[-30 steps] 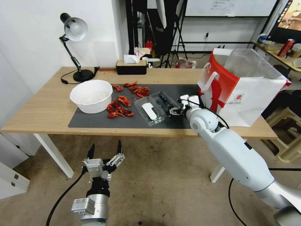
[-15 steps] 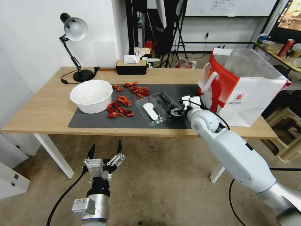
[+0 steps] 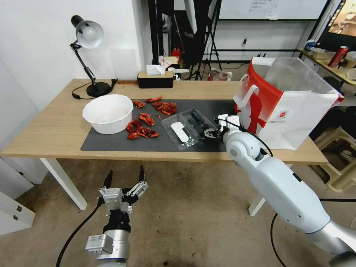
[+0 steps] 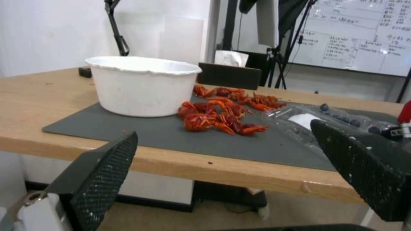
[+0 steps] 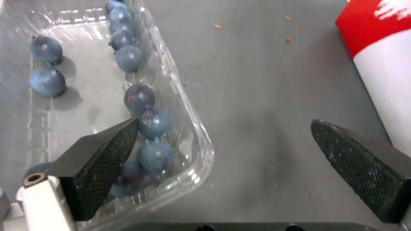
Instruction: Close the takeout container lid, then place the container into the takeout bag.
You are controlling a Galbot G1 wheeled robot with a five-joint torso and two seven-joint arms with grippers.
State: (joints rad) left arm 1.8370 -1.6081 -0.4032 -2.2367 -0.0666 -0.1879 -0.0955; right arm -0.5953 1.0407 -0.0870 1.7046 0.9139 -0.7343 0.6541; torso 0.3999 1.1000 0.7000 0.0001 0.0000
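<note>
Left gripper [image 3: 124, 180] is held in front of the table's near edge, fingers spread, holding nothing. Right gripper [image 3: 208, 132] sits low over the mat [image 3: 111, 142] nr the near edge, jaws apart w/ nothing held: one finger over the takeout container [image 3: 194, 121] corner, the other over bare mat. Container lies open, blueberries [image 5: 147, 120] in the tray, lid [image 3: 178, 131] flat alongside, label up. Takeout bag [image 3: 289, 111] stands at the right end, mouth open. Judgement: catch the lid's free rim, swing it over the hinge w/o skidding the tray, press evenly.

One takeout container [image 3: 187, 128] (lying open), one takeout bag [image 3: 287, 107], one bowl [image 3: 108, 113], two pincers.
</note>
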